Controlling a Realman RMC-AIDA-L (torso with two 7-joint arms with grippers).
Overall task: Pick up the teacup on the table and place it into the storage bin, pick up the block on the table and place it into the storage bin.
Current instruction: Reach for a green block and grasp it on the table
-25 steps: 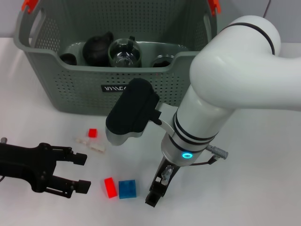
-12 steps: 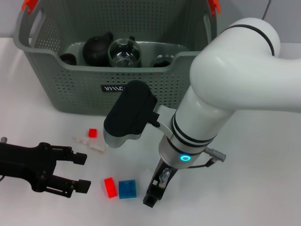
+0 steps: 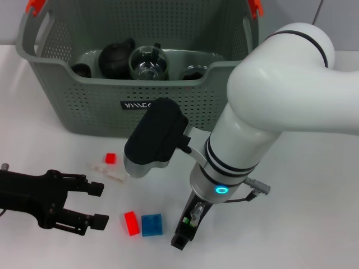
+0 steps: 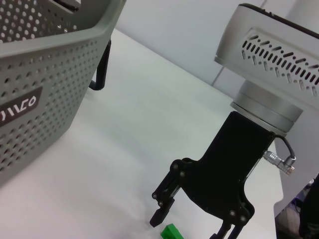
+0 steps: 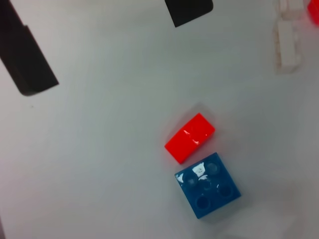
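Observation:
The grey perforated storage bin (image 3: 84,106) stands at the back of the table. Dark cups (image 3: 195,73), a black teapot (image 3: 116,56) and a glass pot (image 3: 148,63) lie inside it. No teacup shows on the table. A red block (image 3: 131,223) and a blue block (image 3: 152,225) lie side by side near the front. My right gripper (image 4: 192,225) hangs just right of them, open, with a small green block (image 4: 172,232) on the table between its fingers. To the left of the red block, my left gripper (image 3: 100,205) hangs open above the table.
A small red block (image 3: 110,158) and white blocks (image 3: 109,171) lie in front of the bin. The big white right arm (image 3: 269,112) reaches across the middle and hides the table beneath it. Bare white table lies at the right.
The right wrist has barely moved, bringing its gripper only a touch nearer the table's front. The left arm and the blocks have not moved.

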